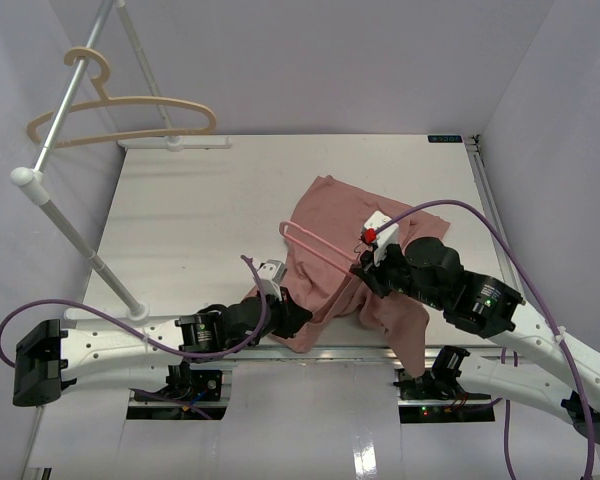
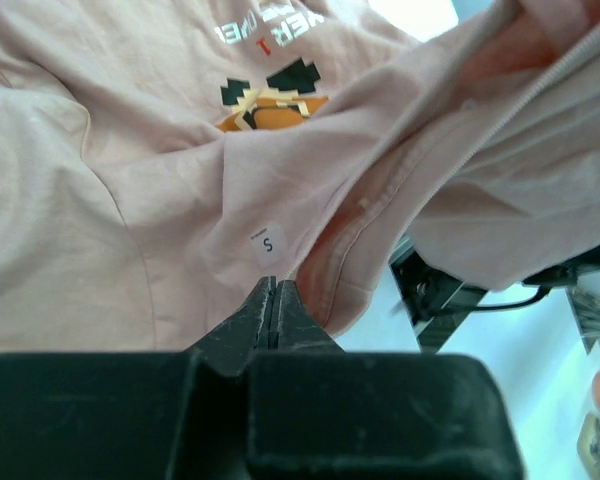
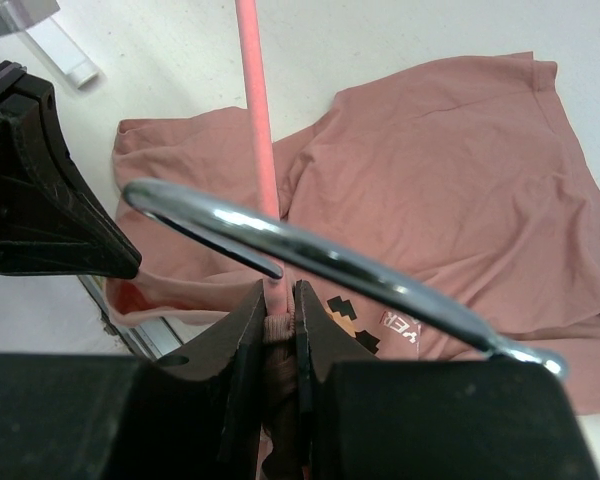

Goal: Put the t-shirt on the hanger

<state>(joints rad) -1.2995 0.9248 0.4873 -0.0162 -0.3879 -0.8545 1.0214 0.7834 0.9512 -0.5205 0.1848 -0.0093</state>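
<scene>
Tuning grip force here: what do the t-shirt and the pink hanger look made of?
The t-shirt looks like soft matte knit cloth, probably cotton: it creases and drapes. The hanger bar looks smooth pink plastic or coated wire; its hook is shiny metal, mirroring light.

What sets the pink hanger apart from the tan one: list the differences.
The pink hanger is thin with a metal hook; the tan hanger is thicker, its hook the same tan material. The pink hanger is clamped in the right gripper over the t-shirt; the tan hanger hangs from the rack, with no gripper on it. Both are open frames with a hook on top.
</scene>
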